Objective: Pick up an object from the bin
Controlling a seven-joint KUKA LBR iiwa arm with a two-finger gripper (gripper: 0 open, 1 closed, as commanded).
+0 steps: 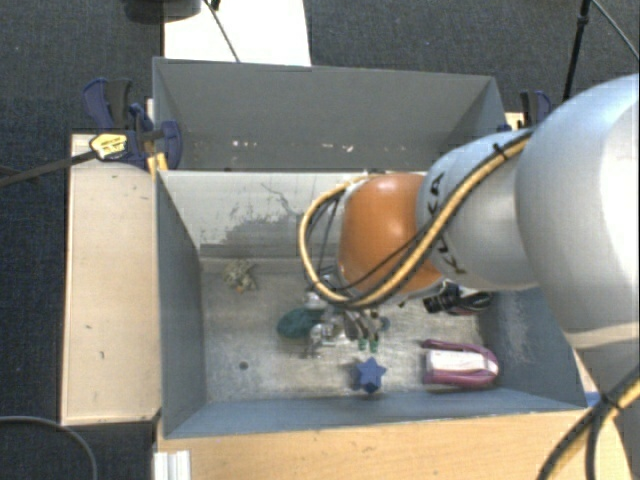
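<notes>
My gripper (345,336) hangs low over the middle of the bin floor, under the orange cover. A dark teal lump (296,322) lies just to its left, touching or nearly touching the fingers. A small blue star-shaped piece (368,374) rests on the floor right below the gripper, toward the front wall. None of these is seen between the fingers.
A purple and white oblong item (458,364) lies at the front right. A red and black thing (455,298) peeks out beneath the arm on the right. A small olive-grey scrap (240,277) sits at the left back of the floor.
</notes>
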